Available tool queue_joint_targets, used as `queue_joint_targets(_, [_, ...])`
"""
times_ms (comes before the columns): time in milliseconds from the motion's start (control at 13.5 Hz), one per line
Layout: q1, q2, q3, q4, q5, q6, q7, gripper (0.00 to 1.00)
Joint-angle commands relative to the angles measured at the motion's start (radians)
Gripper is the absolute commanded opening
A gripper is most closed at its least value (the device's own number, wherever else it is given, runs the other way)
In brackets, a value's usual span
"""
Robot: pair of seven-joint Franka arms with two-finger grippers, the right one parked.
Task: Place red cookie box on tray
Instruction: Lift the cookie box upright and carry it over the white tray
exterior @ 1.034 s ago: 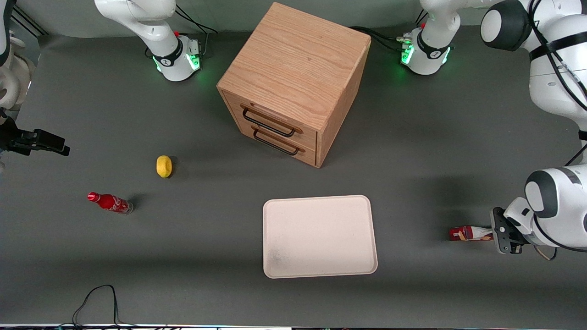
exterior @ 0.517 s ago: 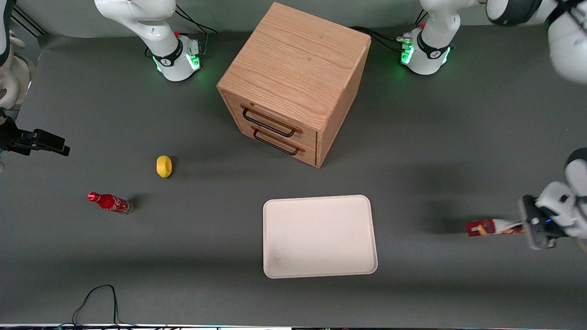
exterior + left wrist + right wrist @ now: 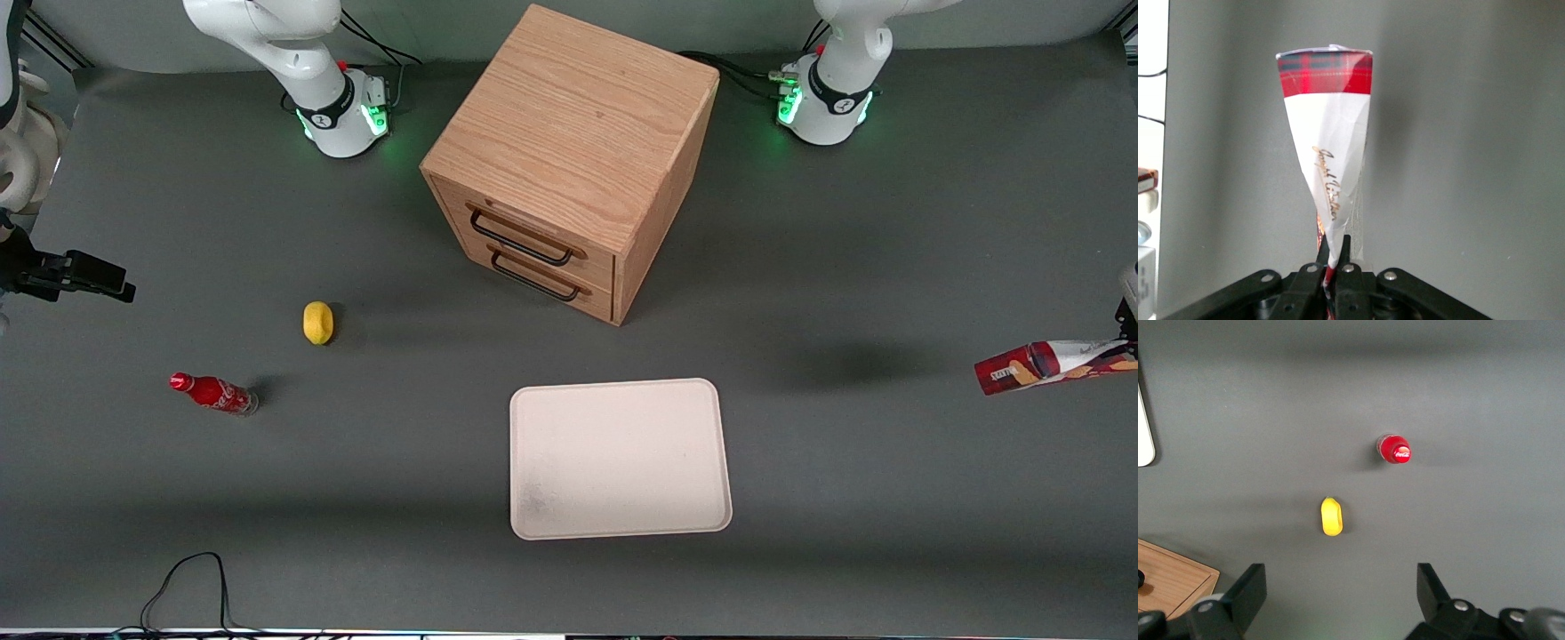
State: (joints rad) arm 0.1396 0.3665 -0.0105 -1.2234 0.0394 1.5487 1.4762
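Note:
The red cookie box (image 3: 1049,364), a long slim dark-red carton with a white patch, hangs in the air at the working arm's end of the table, well off to the side of the tray. My left gripper (image 3: 1336,252) is shut on one end of the box (image 3: 1328,133), which sticks straight out from the fingers. In the front view the gripper is almost wholly past the picture's edge. The pale cream tray (image 3: 620,458) lies flat on the grey table, nearer the front camera than the drawer cabinet, with nothing on it.
A wooden drawer cabinet (image 3: 569,160) stands at the table's middle, farther from the camera than the tray. A yellow lemon (image 3: 317,322) and a small red soda bottle (image 3: 213,393) lie toward the parked arm's end. A black cable (image 3: 191,578) loops at the front edge.
The gripper has lifted the cookie box off the table and carried it higher and outward toward the working arm's end. The arm has mostly left the front view.

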Motion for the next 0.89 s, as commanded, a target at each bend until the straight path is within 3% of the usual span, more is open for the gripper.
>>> queue_joint_targets(0, [-0.018,-0.001,-0.011,-0.008,-0.003,-0.004,-0.269,0.0])
queue_joint_targets(148, [-0.052,-0.001,-0.04,-0.007,0.005,-0.007,-0.492,0.0])
queue_joint_targets(517, [-0.254,0.04,-0.06,0.008,-0.003,-0.006,-1.143,0.0])
queue_joint_targets(812, [-0.42,0.26,-0.083,0.226,-0.025,0.043,-1.608,0.0])
